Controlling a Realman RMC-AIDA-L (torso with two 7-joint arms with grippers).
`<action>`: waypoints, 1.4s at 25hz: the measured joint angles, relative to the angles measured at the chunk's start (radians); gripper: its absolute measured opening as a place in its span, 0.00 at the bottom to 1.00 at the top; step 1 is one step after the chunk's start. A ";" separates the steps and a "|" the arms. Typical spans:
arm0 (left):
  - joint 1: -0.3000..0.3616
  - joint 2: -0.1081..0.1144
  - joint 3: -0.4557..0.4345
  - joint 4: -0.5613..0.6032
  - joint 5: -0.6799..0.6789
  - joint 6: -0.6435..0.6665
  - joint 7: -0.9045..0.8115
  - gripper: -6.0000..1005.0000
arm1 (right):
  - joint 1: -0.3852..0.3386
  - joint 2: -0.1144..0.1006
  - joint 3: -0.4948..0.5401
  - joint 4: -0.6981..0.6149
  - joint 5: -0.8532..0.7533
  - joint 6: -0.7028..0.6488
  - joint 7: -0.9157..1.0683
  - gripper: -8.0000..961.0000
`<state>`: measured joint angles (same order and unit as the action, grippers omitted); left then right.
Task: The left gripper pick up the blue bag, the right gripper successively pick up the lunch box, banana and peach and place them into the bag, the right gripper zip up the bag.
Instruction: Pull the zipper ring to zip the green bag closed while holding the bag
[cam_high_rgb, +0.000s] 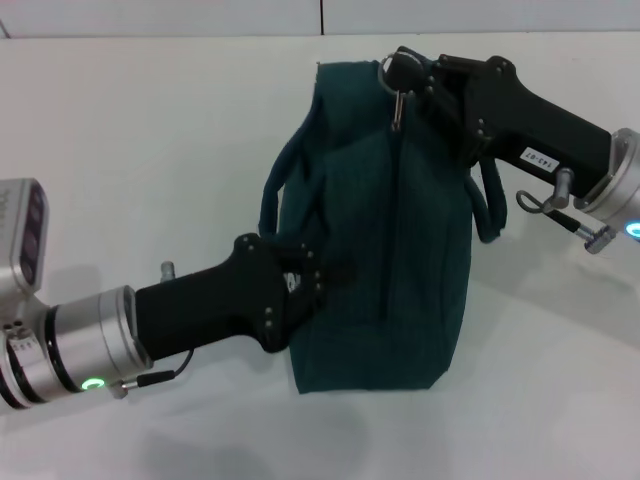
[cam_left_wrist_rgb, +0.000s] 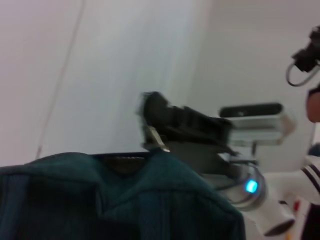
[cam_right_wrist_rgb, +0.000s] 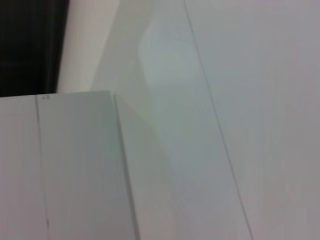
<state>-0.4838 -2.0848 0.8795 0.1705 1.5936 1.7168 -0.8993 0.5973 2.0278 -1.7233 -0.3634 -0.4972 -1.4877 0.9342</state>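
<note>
At blue bag's (cam_high_rgb: 385, 240) far edge, right end effector (cam_high_rgb: 400, 72) clamped on zip pull (cam_high_rgb: 398, 105).

Open table (cam_high_rgb: 150, 150) around blue bag (cam_high_rgb: 380, 300)

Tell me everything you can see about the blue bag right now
The blue bag is dark teal fabric, standing on the white table with its zip line running along the top and looking closed. Loop handles hang on both sides. The left gripper grips its near-left side, and the right gripper is at the metal zip pull at the far end. Nothing of its contents shows.
</note>
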 joint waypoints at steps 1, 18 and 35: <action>0.001 0.000 0.009 0.004 0.000 0.003 -0.001 0.07 | 0.000 0.000 0.000 0.000 0.005 0.011 0.000 0.05; 0.039 0.014 0.027 0.021 0.068 0.095 0.003 0.07 | 0.001 -0.006 0.028 0.003 0.058 0.183 -0.013 0.05; 0.087 0.017 -0.151 0.036 0.034 0.006 -0.070 0.06 | -0.113 -0.004 0.090 -0.047 0.058 0.035 -0.031 0.06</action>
<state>-0.3965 -2.0682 0.7284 0.2062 1.6281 1.7225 -0.9694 0.4847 2.0240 -1.6332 -0.4108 -0.4391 -1.4522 0.9029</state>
